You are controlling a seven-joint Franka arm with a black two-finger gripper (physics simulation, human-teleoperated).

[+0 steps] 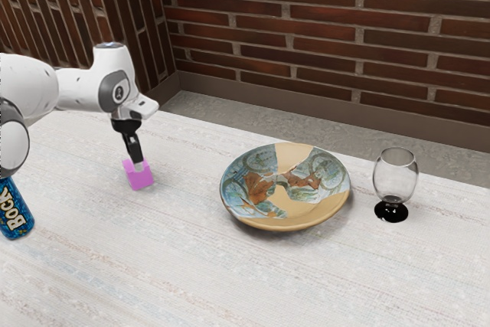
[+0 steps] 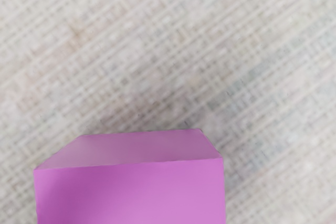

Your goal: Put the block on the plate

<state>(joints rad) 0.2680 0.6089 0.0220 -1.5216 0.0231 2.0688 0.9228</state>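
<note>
My gripper (image 1: 138,165) points down at the pink block (image 1: 139,179), its lower end overlapping the block's upper part; whether it grips the block cannot be made out. The block is at or just above the table, left of the plate in the exterior view. In the wrist view the block (image 2: 131,190) looms large at the lower edge, right under my hand. The plate (image 1: 334,206), round and patterned in blue, tan and brown, lies in the middle of the exterior view with nothing on it.
A clear glass with a black base (image 1: 392,210) stands beyond the plate toward the exterior view's right. A blue can (image 1: 14,216) is near the arm at the exterior view's left. A brick wall rises behind the table (image 1: 191,266).
</note>
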